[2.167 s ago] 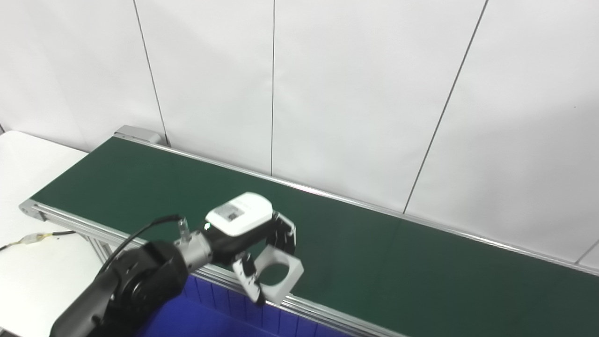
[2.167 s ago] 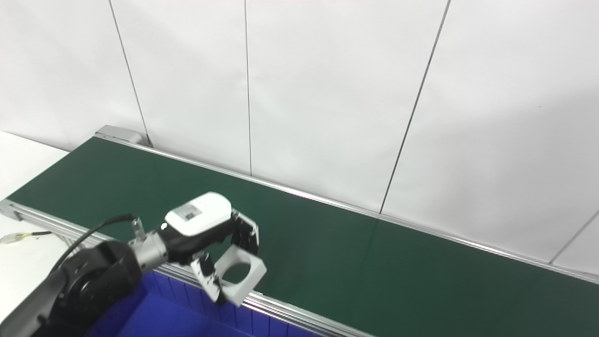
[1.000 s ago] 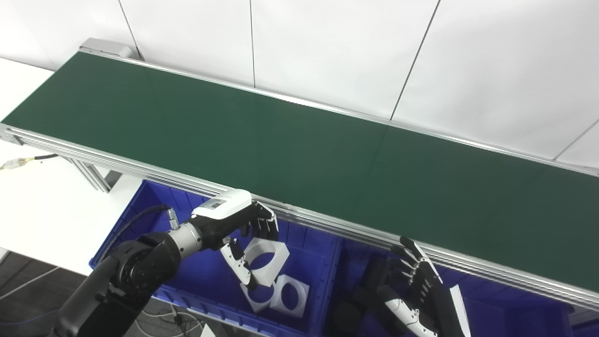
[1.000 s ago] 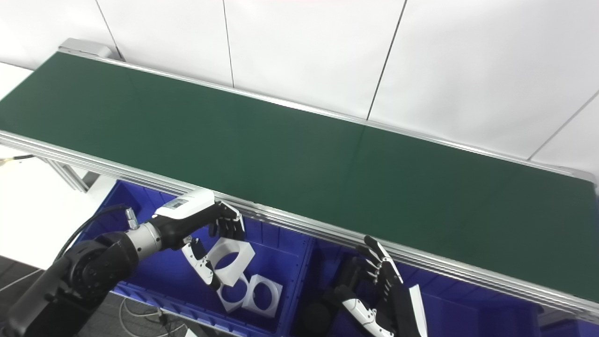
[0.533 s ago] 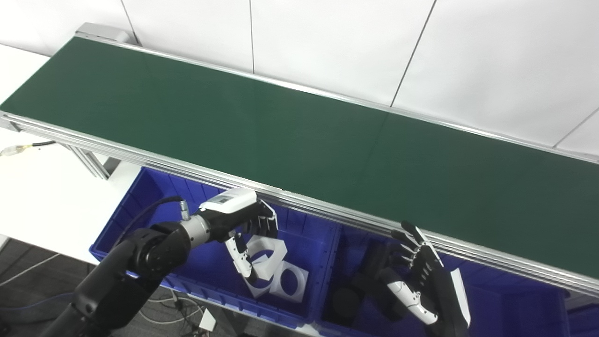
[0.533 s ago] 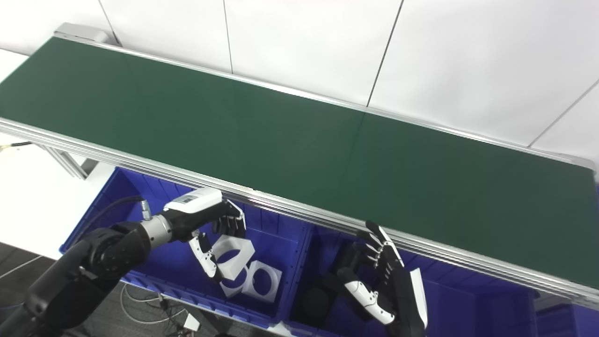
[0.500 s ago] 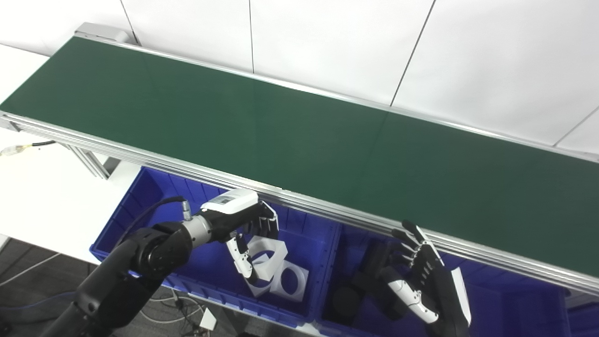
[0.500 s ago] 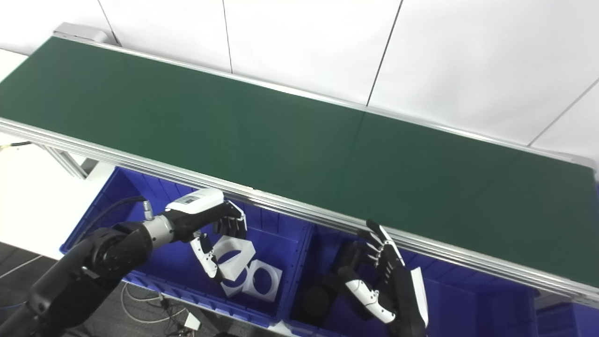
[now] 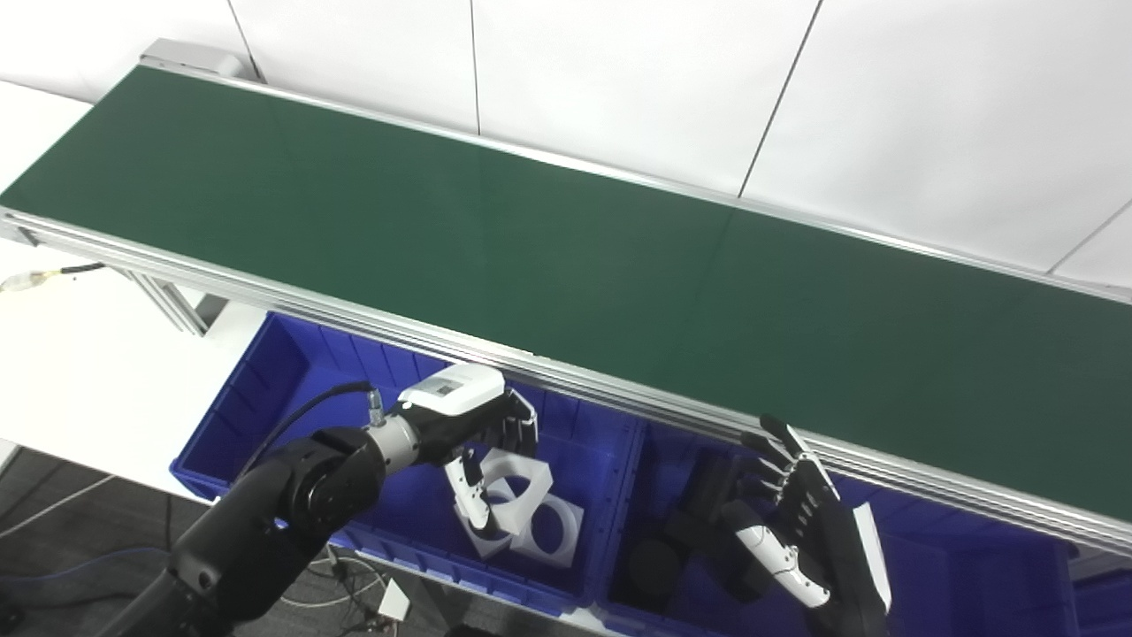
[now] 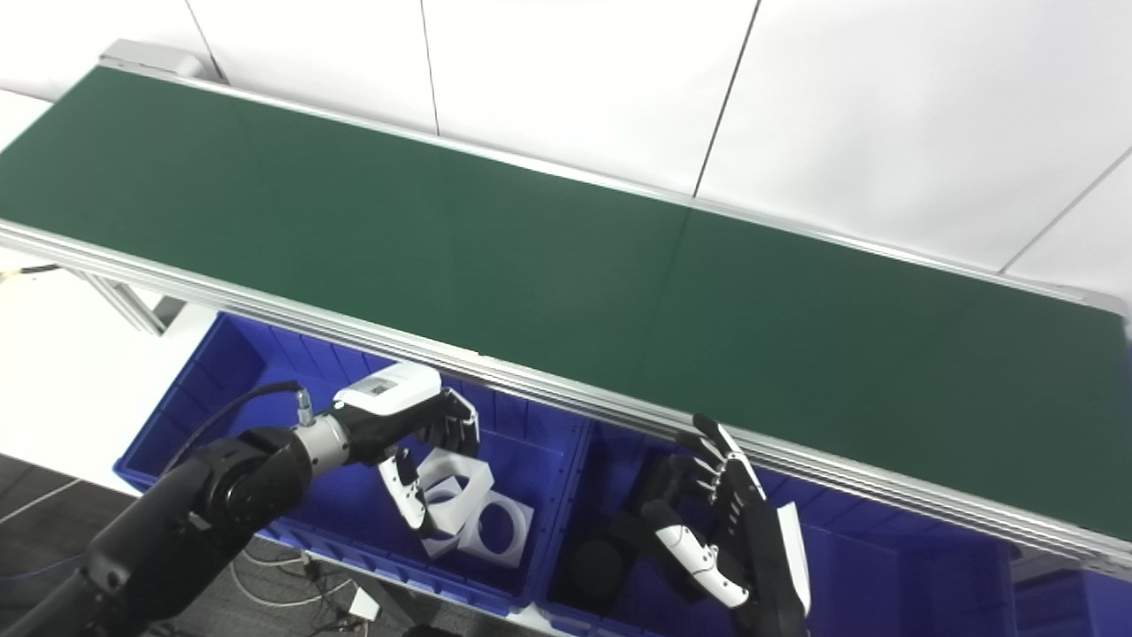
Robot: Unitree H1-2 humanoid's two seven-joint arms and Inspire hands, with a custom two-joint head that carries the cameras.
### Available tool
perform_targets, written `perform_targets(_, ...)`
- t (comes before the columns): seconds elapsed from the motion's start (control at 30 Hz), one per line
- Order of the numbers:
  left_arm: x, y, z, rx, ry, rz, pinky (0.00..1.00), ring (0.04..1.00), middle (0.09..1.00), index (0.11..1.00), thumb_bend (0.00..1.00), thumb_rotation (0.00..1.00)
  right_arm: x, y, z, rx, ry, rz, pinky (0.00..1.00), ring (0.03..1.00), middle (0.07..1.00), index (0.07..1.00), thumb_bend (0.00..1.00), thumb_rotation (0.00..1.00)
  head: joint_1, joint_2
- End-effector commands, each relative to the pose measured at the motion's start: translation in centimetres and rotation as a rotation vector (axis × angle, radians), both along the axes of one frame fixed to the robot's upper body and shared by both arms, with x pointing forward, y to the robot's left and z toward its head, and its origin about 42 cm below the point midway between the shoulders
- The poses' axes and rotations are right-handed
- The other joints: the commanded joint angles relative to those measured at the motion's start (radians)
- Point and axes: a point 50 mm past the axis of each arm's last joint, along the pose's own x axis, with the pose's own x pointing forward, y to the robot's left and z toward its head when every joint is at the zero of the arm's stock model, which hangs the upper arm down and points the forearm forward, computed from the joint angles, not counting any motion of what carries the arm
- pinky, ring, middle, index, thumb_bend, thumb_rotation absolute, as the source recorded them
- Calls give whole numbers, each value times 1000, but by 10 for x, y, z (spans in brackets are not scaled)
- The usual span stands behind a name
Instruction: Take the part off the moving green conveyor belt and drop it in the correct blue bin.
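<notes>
My left hand is down inside the left blue bin, shut on a white square part with a round hole. Its fingers curl over the part's top edge and its thumb runs along the part's left side. The held part hangs tilted just above a second, like white part lying on the bin floor. My right hand stands open with fingers spread over the right blue bin, holding nothing. No part shows on the green conveyor belt.
Black round parts lie in the right bin beside my right hand. The belt's aluminium rail overhangs both bins' far edges. A white table with a cable lies to the left. White wall panels stand behind the belt.
The camera has tilted down from the belt to the bins. My left hand carried the white part off the belt edge into the left bin, lately drifting right and lower. The right hand stayed put.
</notes>
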Motion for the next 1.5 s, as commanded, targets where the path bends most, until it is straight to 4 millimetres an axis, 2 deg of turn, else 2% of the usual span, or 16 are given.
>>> perform_targets(0.0,9,0,12,-17,-59,-4,462,480,448,500,524,0,4,2,13,14,-49,2,680,766,823,889,698,509,-2,-1)
perform_targets(0.13,8,1,14,-37,-45,-9,516,542,460,507,524,0,4,3,12,14,-47,4,682,767,823,890,701,510,-5,-6)
perform_targets(0.2,8,3,16,-47,-33,-20,587,618,631,665,817,273,4,4,11,16,-47,5,681,767,824,890,700,507,-8,-11)
perform_targets(0.27,8,4,19,-48,-17,-26,646,696,737,767,937,403,4,4,10,16,-46,5,682,768,824,891,700,506,-13,-13)
perform_targets(0.33,8,4,21,-55,-7,-27,710,776,827,855,993,447,4,5,10,18,-46,6,684,769,824,891,700,503,-18,-15)
perform_targets(0.6,6,5,25,-118,19,-29,814,893,948,986,1000,481,3,7,8,21,-44,9,691,771,828,890,700,495,-27,-25)
perform_targets(0.8,2,3,26,-187,21,-24,791,886,944,996,1000,519,2,8,7,8,-40,8,686,770,826,891,716,515,-45,-38)
perform_targets(0.87,-4,-1,27,-256,20,-6,773,872,925,977,1000,614,1,8,6,7,-41,7,685,769,825,890,715,514,-53,-43)
perform_targets(0.9,-6,-3,27,-293,24,5,782,869,909,948,1000,709,1,8,6,6,-42,7,684,769,825,889,710,509,-53,-43)
perform_targets(0.93,-10,-7,27,-360,32,22,745,849,893,923,991,778,0,9,5,6,-42,7,685,770,825,888,706,505,-65,-49)
perform_targets(0.97,-12,-10,27,-405,38,33,737,845,891,919,989,788,0,9,5,7,-42,7,685,770,825,888,706,504,-65,-49)
perform_targets(1.0,-15,-15,25,-489,46,47,708,828,888,918,995,855,0,9,4,8,-40,7,685,769,824,888,704,502,-75,-59)
perform_targets(1.07,-20,-23,20,-626,68,77,647,776,851,885,990,846,-1,10,2,10,-37,6,685,770,824,888,702,494,-86,-69)
perform_targets(1.2,-30,-45,11,-864,119,119,646,754,818,875,961,806,-3,12,-3,2,-37,5,683,771,824,886,697,490,-111,-98)
perform_targets(1.3,-33,-61,7,-949,131,150,666,764,822,883,977,743,-4,13,-7,0,-37,6,686,773,826,886,690,484,-141,-134)
perform_targets(1.47,-38,-71,-1,-998,138,187,714,803,846,879,1000,627,-7,16,-14,9,-39,6,694,778,828,883,677,455,-185,-176)
